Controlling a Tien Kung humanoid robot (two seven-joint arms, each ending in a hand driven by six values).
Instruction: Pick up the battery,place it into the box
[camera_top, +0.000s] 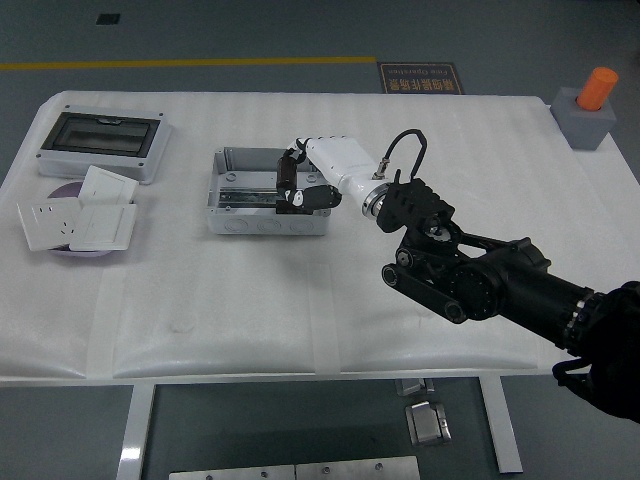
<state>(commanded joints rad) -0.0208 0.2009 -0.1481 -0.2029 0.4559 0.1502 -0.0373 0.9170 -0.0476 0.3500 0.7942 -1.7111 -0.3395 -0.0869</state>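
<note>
Reaching in from the right, my right hand is closed around the battery, fingers curled over its top and thumb pressed beneath. Battery: 1 dark cylinder, upright, slightly tilted, held over the right part of the box's interior, at or just above the rim; I cannot tell whether its lower end touches anything inside. Its surface is dark brown to black, with no legible marking at this range.

Box: grey, open-topped, near the middle of the white tabletop, with a metal rail and a dark part along its floor.

Elsewhere on the tabletop: a closed enclosure with a dark window at the far left, white switch plates stacked on a purple disc just in front of it, and a grey block with an orange cylinder at the far right corner.
</note>
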